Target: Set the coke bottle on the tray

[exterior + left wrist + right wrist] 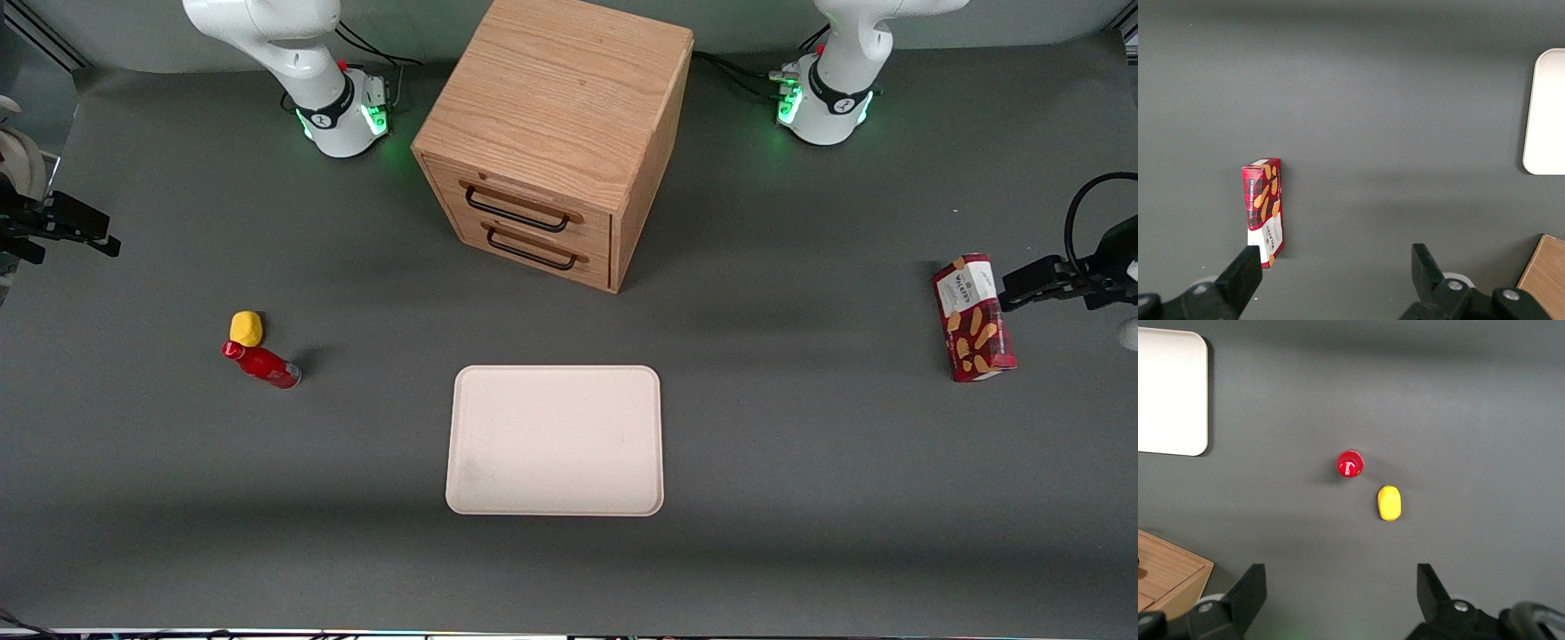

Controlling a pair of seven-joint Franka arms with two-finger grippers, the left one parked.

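Note:
The coke bottle [260, 364] is small and all red, and it stands on the grey table; the right wrist view looks down on its red cap [1350, 464]. The tray [556, 440] is a large pale cream rectangle with nothing on it, lying nearer the front camera than the cabinet, and two of its corners [1171, 393] show from the wrist. My right gripper [1340, 580] hangs open and holds nothing, well above the table. It sits at the working arm's end [80, 240], apart from the bottle and farther from the front camera than it.
A yellow rounded lump [246, 328] lies right beside the bottle, slightly farther from the front camera [1389, 503]. A wooden two-drawer cabinet [556, 133] stands mid-table. A red biscuit box [973, 317] lies toward the parked arm's end.

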